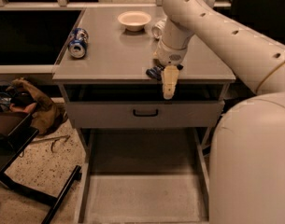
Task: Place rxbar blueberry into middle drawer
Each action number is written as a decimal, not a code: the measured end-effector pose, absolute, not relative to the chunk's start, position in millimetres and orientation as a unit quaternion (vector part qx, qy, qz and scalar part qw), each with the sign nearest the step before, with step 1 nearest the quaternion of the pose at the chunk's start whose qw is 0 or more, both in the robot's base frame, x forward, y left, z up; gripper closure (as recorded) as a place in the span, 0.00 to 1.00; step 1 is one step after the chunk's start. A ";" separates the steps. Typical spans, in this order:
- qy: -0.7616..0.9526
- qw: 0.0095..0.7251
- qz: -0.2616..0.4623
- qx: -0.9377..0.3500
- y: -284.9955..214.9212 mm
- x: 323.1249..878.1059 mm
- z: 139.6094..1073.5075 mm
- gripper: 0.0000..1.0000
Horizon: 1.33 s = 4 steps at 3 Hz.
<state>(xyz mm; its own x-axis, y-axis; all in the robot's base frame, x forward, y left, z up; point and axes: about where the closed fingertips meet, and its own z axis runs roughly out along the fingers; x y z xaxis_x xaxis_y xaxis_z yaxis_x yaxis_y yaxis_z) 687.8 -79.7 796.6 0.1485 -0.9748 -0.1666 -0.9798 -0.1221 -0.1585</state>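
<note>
Because the rxbar blueberry (154, 72) lay at the counter's (109, 55) near edge beside the gripper (168, 84), its grip impossible to tell, it seemed light, slick, best pinched across its narrow sides.

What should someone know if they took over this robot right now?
Claw: hangs at the front edge of the table, touching or right beside the rxbar blueberry; whether it grips the bar is impossible to tell.
Bar: at that edge, not in the drawer.
Middle drawer: pulled out low in front.
Done: drawer open, claw at bar.
Left: bring the bar down into the drawer.
</note>
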 end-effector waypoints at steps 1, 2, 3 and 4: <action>0.657 0.109 0.011 -0.746 -81.9 694.0 793.8 0.18; 0.657 0.109 0.011 -0.746 -81.9 694.0 793.8 0.16; 0.657 0.109 0.011 -0.746 -81.9 694.0 793.7 0.22; 0.657 0.109 0.011 -0.746 -81.9 694.0 793.7 0.46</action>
<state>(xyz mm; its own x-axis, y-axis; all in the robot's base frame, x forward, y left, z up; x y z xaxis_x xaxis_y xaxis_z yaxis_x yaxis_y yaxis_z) 694.0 -81.9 793.7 0.1363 -0.9777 -0.1600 -0.9825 -0.1127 -0.1480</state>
